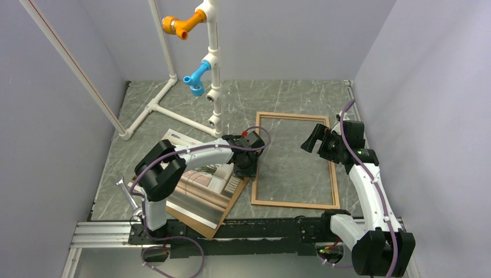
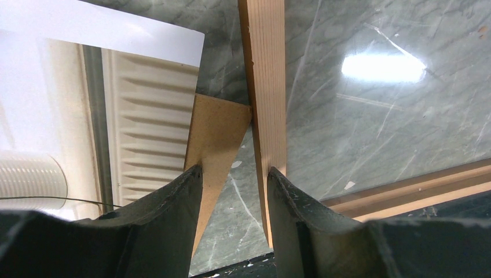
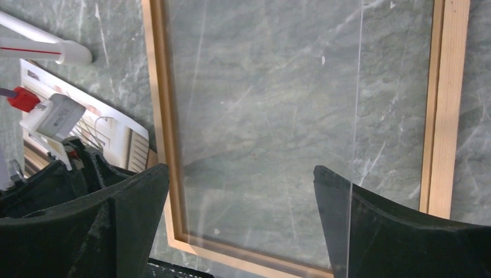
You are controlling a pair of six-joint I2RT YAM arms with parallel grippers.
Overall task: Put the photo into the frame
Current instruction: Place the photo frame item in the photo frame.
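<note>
One photo [image 1: 202, 185], one frame [image 1: 334, 179] and one brown backing sheet [image 1: 200, 223] are counted on the counter [image 1: 289, 98], under two hands. The left hand [image 2: 234, 174] is held narrowly open and empty between the sheet's corner and the frame's rail, with the glossy beige photo just left of it. The right hand [image 3: 240, 174] is spread wide and empty above the frame's glass.

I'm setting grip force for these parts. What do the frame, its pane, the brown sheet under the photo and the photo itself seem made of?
The frame: pale wood, matte, straight grain showing. Its pane: clear glass or acrylic, with a bright reflection on it. The brown sheet: likely hardboard, matte and even, no grain. The photo: glossy printed paper, with a sheen across it.
</note>
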